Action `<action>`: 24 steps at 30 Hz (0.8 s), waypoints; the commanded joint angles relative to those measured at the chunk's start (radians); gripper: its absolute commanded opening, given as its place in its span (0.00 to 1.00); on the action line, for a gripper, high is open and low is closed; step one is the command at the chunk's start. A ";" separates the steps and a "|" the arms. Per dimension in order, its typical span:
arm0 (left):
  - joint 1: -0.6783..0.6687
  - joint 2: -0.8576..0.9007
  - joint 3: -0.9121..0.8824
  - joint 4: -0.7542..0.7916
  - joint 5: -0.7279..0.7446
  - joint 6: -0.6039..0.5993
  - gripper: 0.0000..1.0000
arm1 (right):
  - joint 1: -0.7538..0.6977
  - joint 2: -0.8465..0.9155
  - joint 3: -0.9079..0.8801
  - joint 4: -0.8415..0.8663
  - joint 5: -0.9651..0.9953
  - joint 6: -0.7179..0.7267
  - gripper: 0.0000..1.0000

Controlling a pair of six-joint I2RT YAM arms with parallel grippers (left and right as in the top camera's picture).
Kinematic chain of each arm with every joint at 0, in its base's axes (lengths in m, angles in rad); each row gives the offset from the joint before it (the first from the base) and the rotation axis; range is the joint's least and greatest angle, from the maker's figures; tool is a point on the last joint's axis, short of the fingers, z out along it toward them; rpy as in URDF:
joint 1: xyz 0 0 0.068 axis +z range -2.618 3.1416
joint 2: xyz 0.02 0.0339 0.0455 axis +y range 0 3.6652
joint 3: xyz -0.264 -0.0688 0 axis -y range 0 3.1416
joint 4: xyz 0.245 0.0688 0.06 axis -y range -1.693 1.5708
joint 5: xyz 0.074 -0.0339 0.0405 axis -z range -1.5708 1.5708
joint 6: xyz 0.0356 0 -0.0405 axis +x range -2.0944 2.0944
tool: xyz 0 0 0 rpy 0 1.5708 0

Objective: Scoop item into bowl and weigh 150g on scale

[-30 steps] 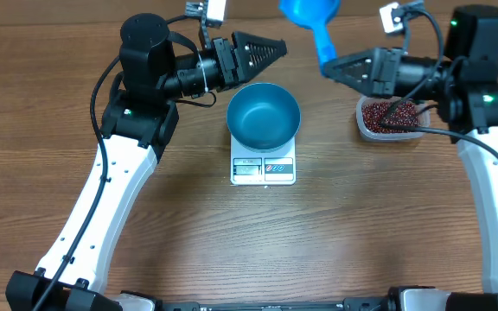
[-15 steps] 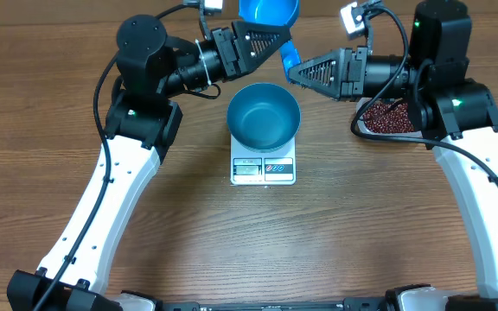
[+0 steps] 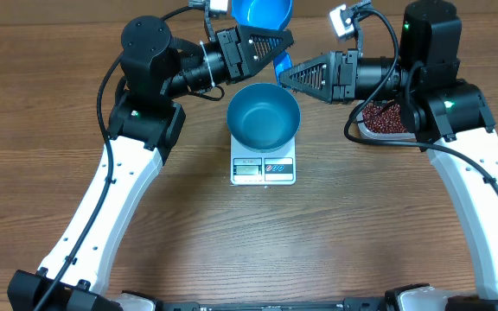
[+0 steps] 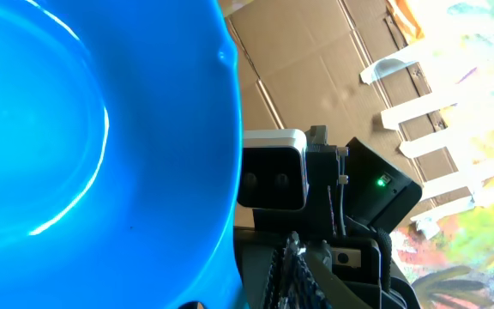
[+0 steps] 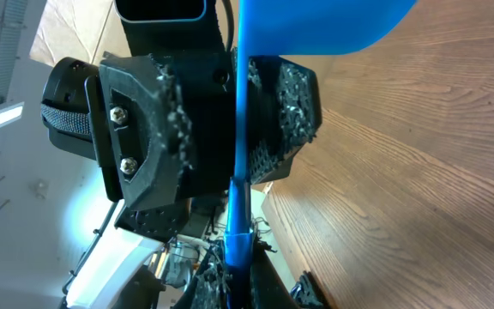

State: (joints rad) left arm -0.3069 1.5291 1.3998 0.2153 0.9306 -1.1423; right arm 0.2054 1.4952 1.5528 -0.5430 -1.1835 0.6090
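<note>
Top centre, the right gripper (image 3: pixel 285 74) pinches the scoop (image 3: pixel 260 12). The left gripper (image 3: pixel 287 37) flanks it, grip unclear. The bowl (image 3: pixel 264 117) sits just below them on the scale (image 3: pixel 263 170).

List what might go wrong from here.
1. Both claws meet at the scoop: the right claw holds its handle and the left claw straddles its cup. If either pulls or lets go at the wrong time, the scoop may twist or drop.
2. This happens close by the empty bowl on the scale, so a bump might shift it.
</note>
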 commanded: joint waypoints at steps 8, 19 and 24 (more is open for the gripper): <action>0.016 -0.013 0.017 0.005 -0.040 0.092 0.16 | 0.010 -0.012 0.018 -0.016 -0.061 -0.015 0.04; 0.022 -0.013 0.017 0.005 -0.058 0.035 0.04 | -0.033 -0.012 0.018 0.061 -0.091 -0.045 0.73; 0.026 -0.013 0.017 0.005 -0.151 -0.133 0.04 | -0.076 -0.012 0.018 0.054 -0.093 -0.024 0.91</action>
State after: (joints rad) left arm -0.2859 1.5276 1.3998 0.2142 0.8623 -1.1549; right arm 0.1562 1.4967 1.5539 -0.4793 -1.2545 0.5800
